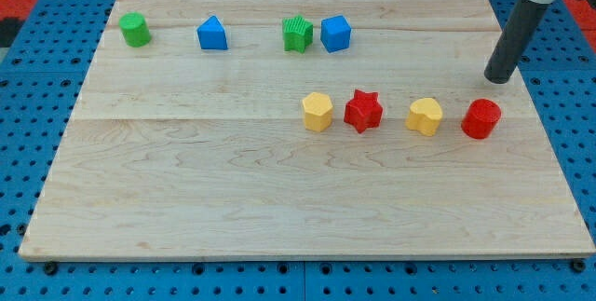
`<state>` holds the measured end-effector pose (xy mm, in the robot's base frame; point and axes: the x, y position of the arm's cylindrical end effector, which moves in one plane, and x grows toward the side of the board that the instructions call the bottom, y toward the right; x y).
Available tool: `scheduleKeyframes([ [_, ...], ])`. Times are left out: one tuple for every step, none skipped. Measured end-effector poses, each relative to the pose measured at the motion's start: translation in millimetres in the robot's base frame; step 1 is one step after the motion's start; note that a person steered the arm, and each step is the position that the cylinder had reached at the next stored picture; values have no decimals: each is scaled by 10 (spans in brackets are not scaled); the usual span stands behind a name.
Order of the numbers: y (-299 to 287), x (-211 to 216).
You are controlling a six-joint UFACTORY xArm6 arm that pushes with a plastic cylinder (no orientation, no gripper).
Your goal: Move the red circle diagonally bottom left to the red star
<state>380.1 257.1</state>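
Note:
The red circle [480, 119] sits near the view's right edge of the wooden board [233, 198]. The red star [363, 111] lies to its left, with a yellow heart block [425, 116] between them. My tip [499, 79] rests on the board just above and slightly right of the red circle, a small gap apart from it.
A yellow hexagon block [318, 112] sits just left of the red star. Along the view's top are a green cylinder [135, 30], a blue block [212, 34], a green ridged block [297, 34] and a blue cube [335, 34]. Blue pegboard surrounds the board.

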Motion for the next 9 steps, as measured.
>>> scheduleKeyframes([
  [0,0],
  [72,50],
  [109,491],
  [-783,779],
  [-1266,1049],
  [-923,1187],
  [-856,1187],
  [-860,1398],
  [-1244,1561],
])
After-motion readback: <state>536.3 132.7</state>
